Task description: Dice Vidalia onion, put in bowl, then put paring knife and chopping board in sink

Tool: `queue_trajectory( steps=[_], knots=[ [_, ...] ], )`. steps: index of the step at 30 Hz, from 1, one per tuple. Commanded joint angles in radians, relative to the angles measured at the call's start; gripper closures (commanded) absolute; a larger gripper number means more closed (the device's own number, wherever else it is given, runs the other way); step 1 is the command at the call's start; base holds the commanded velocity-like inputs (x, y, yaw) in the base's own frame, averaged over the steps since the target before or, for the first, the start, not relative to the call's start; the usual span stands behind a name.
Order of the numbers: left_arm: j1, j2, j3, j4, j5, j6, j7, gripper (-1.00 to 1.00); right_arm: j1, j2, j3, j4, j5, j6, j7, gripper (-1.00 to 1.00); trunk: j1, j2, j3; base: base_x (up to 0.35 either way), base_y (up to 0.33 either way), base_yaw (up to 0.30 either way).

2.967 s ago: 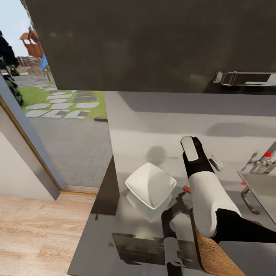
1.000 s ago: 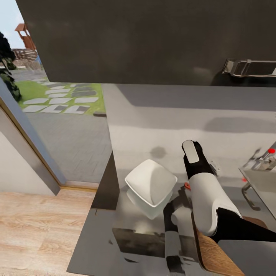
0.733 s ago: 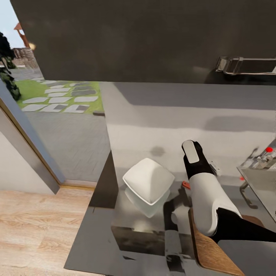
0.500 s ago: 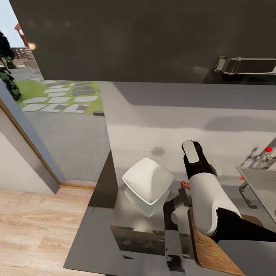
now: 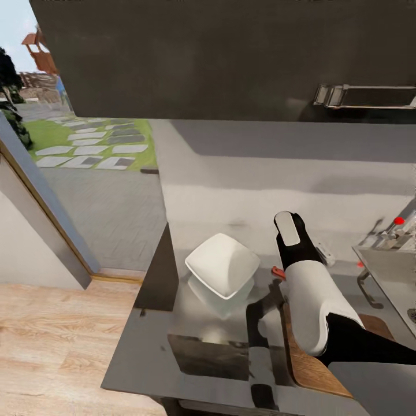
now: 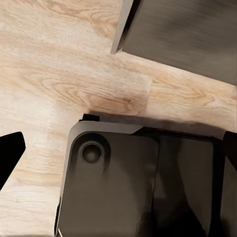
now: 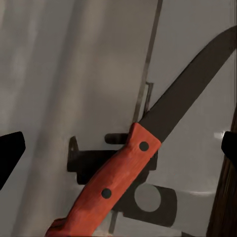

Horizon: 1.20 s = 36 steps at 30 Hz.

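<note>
**Right arm over knife, not gripping**

Paring knife [image 7: 128, 168]: red handle, two rivets, dark pointed blade, flat on the grey table [image 5: 190, 341] between bowl [image 5: 222, 271] and chopping board [image 5: 318, 370]. Right gripper [image 7: 118, 148] spread wide above it. Left gripper [image 6: 118, 148] also wide, empty.

White bowl [image 5: 222, 271] on a glossy grey surface [image 5: 190, 323]; brown wood-grain board [image 5: 315, 370]; knife [image 7: 148, 165] with red handle, two black rivets, dark blade; pale wood floor [image 5: 52, 341].

Wood floor [image 5: 52, 335]; dark wall cabinet [image 5: 231, 58]; open doorway [image 5: 86, 144]
</note>
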Motion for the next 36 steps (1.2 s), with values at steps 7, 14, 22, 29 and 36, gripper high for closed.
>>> queue_trajectory(
  steps=[7, 14, 22, 29, 36],
  knots=[
    [0.000, -0.003, -0.002, -0.002, 0.010, 0.002, -0.001, -1.00, -0.001, 0.001, -0.003, 0.001, -0.001, 0.011, -0.003, -1.00, 0.000, -0.001, -0.001, -0.033, 0.000, 0.000],
    [0.000, -0.004, -0.002, -0.002, 0.010, 0.002, -0.001, -1.00, -0.001, 0.001, -0.003, 0.013, -0.002, 0.011, -0.002, -1.00, 0.000, -0.001, -0.001, -0.018, 0.000, 0.000],
    [0.000, -0.004, -0.002, -0.002, 0.010, 0.002, -0.001, -1.00, -0.001, 0.001, -0.002, 0.024, -0.004, -0.006, -0.002, -1.00, 0.000, -0.001, -0.001, -0.120, 0.000, 0.000],
    [0.000, -0.004, -0.002, -0.002, 0.011, 0.002, 0.000, -1.00, -0.002, 0.001, -0.001, 0.026, -0.004, -0.024, -0.002, -1.00, 0.000, -0.001, -0.001, -0.010, 0.000, 0.000],
    [0.000, -0.004, -0.002, -0.002, 0.011, 0.002, 0.000, -1.00, -0.002, 0.001, 0.000, 0.039, -0.005, -0.026, -0.002, -1.00, 0.000, -0.001, -0.001, 0.000, 0.023, 0.000]
  ],
)
